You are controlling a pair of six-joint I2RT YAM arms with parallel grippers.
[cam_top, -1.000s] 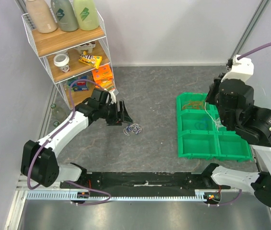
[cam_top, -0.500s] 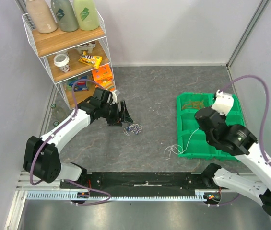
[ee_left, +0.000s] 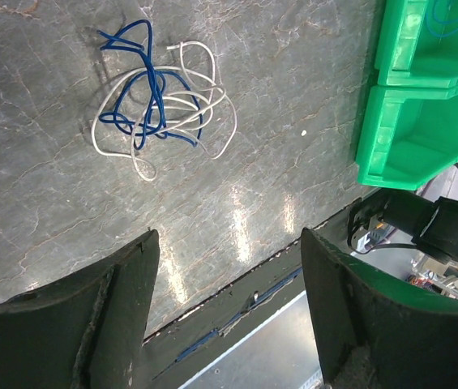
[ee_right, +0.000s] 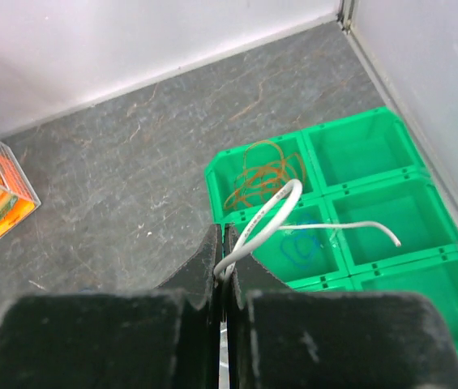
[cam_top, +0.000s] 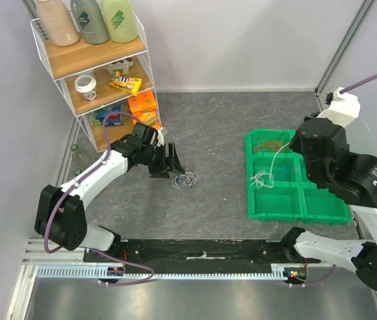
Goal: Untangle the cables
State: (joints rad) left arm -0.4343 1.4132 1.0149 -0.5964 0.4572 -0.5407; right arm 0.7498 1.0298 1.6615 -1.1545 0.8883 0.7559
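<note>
A grey, stone-patterned table [cam_top: 215, 127] is seen filling the scene, with a wire shelf rack [cam_top: 98, 59] stood at its far left corner. A green tray [cam_top: 276, 201] of six compartments is set on the right side of the table.

The left gripper [cam_top: 173, 160] is held low over the table, left of centre. In its wrist view the left gripper [ee_left: 229, 316] is shown with its jaws spread wide and nothing between them. The right gripper [ee_right: 222, 267] is raised above the tray, and its jaws are pressed together on a white wire [ee_right: 269, 219]. In the top view it is hidden under its own arm.

The cables [cam_top: 186, 179] are found as a small loose tangle lying on the table, just to the near right of the left gripper and well apart from the tray. In the left wrist view the cables [ee_left: 160, 109] are made out as blue and white strands looped through one another (no orange strand can be made out among them).

From the top view the pinched white wire [cam_top: 268, 175] is seen dangling over the tray's left column. Orange wires [ee_right: 265, 174] are coiled in the far left compartment. A blue wire [ee_right: 297, 243] is lying in the compartment just nearer.
</note>
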